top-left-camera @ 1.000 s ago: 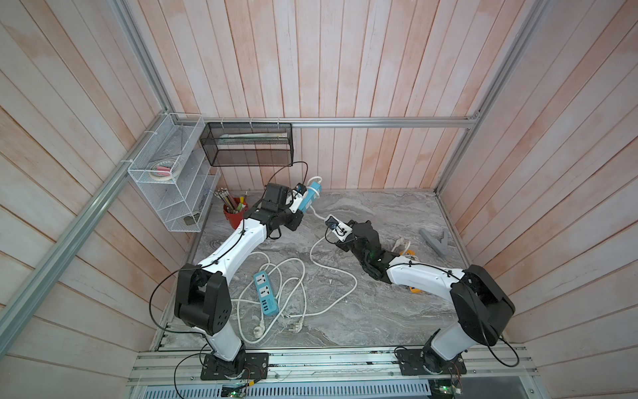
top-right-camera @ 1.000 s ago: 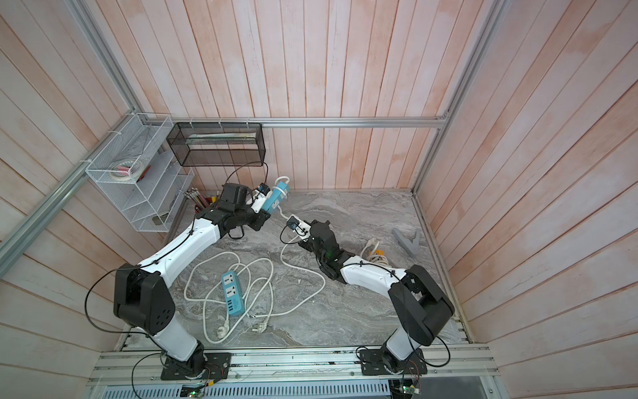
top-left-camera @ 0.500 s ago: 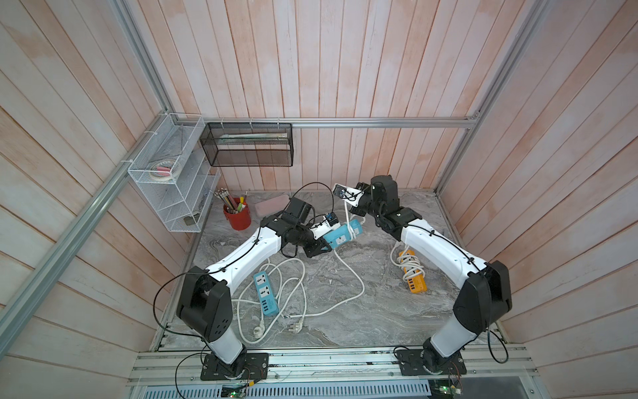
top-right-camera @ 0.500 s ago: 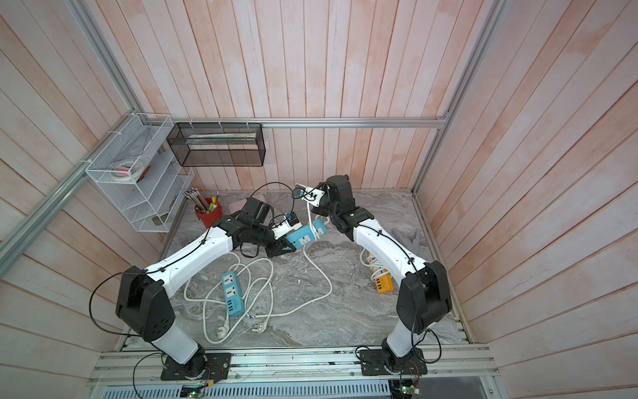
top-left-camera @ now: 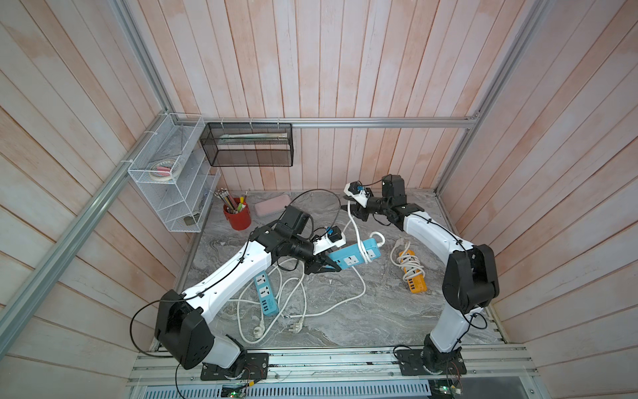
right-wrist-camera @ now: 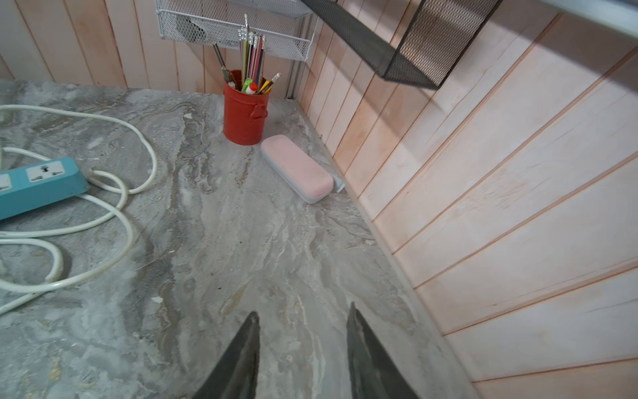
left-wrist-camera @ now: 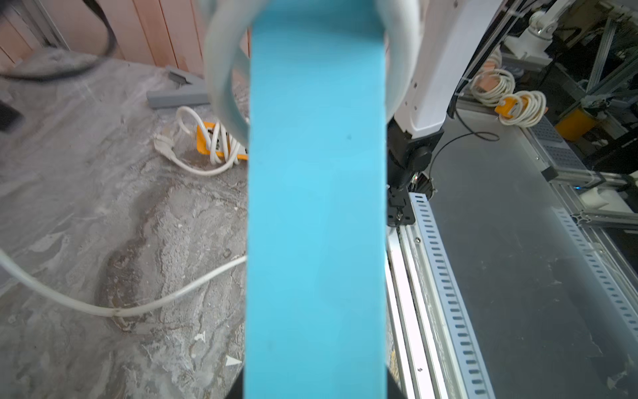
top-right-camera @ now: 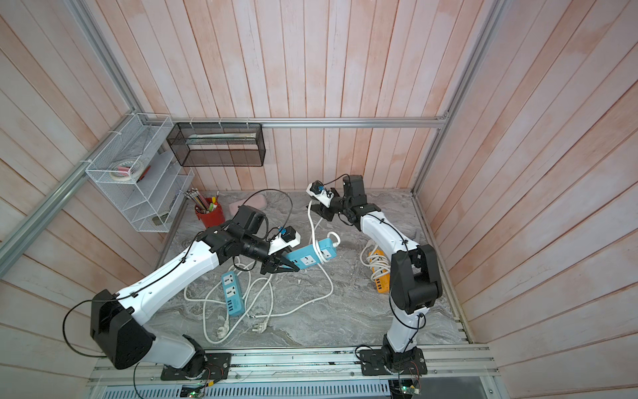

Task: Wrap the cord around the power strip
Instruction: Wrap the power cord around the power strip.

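You have a strip (left-wrist-camera: 316,224) of smooth blue plastic with a soft satin sheen, and its white cord (left-wrist-camera: 222,86) looks rubbery and faintly glossy. The table (right-wrist-camera: 259,224) is grey marble-look, matt and scuffed. The walls (right-wrist-camera: 483,172) are whitewashed wood planks, grain showing. The red cup (right-wrist-camera: 243,114) looks like painted metal; the pink case (right-wrist-camera: 297,169) is smooth and matt. Your rack (top-left-camera: 148,162) is white wire mesh, the basket (top-left-camera: 248,162) black metal mesh.

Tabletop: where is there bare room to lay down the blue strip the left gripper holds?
Roomiest: the bare tabletop at the front, bordered by the loose white cord, the orange strip and the right arm's base. A smaller patch lies between the pink case and the right gripper. Crowded: front left, around the teal strip and its tangled cords.
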Motion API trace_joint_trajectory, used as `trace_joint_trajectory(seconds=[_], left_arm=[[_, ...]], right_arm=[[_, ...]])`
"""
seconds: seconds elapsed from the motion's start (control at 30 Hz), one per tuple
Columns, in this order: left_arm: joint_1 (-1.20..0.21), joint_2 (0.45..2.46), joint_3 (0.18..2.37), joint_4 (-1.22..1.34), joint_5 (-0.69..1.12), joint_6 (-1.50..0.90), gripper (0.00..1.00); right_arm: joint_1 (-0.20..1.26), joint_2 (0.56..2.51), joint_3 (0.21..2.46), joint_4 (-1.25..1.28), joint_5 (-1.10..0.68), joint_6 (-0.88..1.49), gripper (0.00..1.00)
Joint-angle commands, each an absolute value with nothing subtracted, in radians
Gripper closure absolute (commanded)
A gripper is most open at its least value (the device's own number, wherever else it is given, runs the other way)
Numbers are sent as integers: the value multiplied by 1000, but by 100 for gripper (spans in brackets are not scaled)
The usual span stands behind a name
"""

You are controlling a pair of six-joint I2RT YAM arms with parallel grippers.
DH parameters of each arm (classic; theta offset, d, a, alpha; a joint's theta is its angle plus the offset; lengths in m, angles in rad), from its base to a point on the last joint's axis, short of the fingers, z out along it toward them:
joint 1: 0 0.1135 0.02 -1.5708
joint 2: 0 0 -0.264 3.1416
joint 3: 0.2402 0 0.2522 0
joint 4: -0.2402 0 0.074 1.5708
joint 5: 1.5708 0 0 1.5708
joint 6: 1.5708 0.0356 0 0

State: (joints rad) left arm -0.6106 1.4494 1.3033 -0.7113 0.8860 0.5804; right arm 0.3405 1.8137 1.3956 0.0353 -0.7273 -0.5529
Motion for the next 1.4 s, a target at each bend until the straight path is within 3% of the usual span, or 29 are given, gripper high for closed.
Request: trace_joint_trajectory(seconds=[0.0,0.23,0.4,0.67,0.73,1.03,1.23,1.37], left_arm=[[-598,1412,1283,-566,960,544,100],[-586,1387,1248,-380,909,426,100],[-570,1372,1225,-279,869,352,100],[-551,1352,1212,-239,829,313,100],[-543,1347,1202,-216,817,298,100],[-447,1350,1221,-76,643,140,100],[-307,1383,1278,-49,559,38,100],[-199,1428,1338,-159,466,40,100]], right_arm=[[346,1805,1298,352,-764,-284,52],[393,1855,1187,580,-495,4,45],[428,1899,1115,726,-423,120,45],[452,1975,1129,675,-280,166,46],[460,1983,1124,657,-265,162,51],[517,1940,1077,533,-138,44,89],[586,1887,1054,359,7,-193,100],[590,1821,1008,324,156,-263,100]])
